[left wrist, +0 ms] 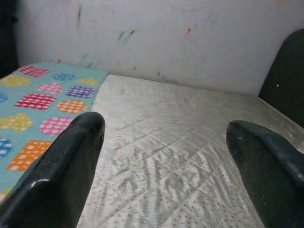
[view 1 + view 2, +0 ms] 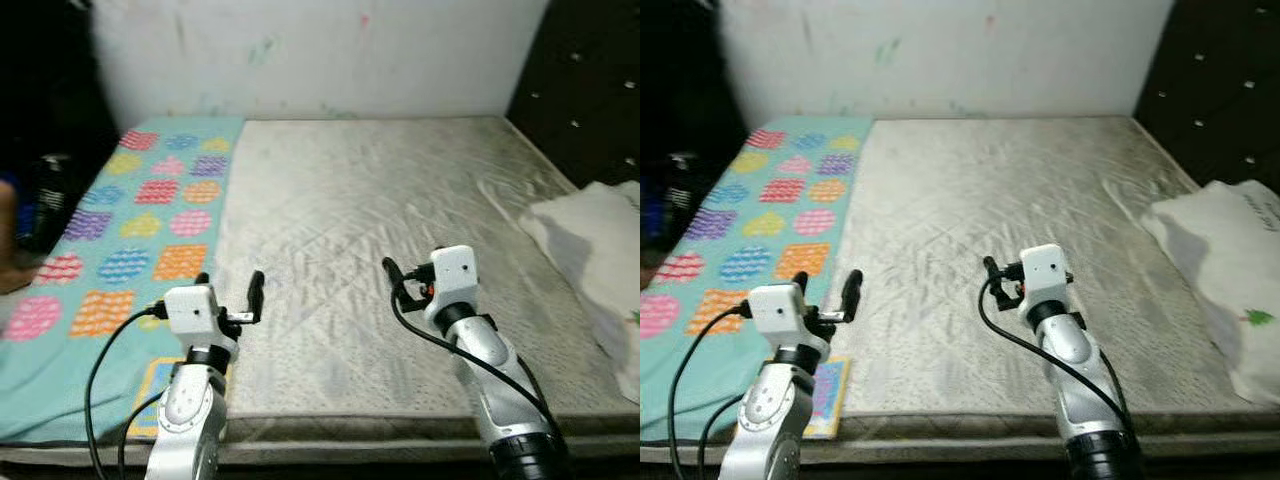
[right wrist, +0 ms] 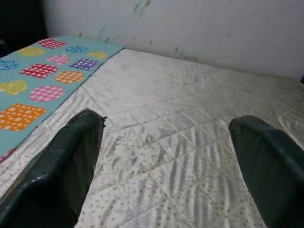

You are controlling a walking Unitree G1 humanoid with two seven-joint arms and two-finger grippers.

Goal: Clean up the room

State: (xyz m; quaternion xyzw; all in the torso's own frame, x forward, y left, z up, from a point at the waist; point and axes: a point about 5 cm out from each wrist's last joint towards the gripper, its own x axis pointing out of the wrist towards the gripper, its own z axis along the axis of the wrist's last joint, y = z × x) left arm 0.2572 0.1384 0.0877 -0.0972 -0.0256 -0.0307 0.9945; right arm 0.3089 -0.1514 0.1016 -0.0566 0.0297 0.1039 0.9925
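The robot is standing at the side of a bed whose bare quilted mattress (image 2: 380, 260) is taking up most of the scene. Both arms are raised over its near edge. The left end effector (image 2: 228, 291) and the right end effector (image 2: 400, 280) are both spread wide with nothing between their fingers — the wrist views are looking straight out between the parted black fingers (image 1: 57, 175) at open mattress.

The likely things to tidy are lying at the sides: a teal sheet (image 2: 130, 230) with bright patterned shapes is covering the mattress's left strip, and a white pillow or bundle of cloth (image 2: 1225, 270) is resting at the right edge, well apart from the right end effector. Both are probably going to behave as soft, light, floppy goods — sagging and sliding on lifting. A pinch on a hem or corner, gathering a fold of fabric, is looking like the safest hold.
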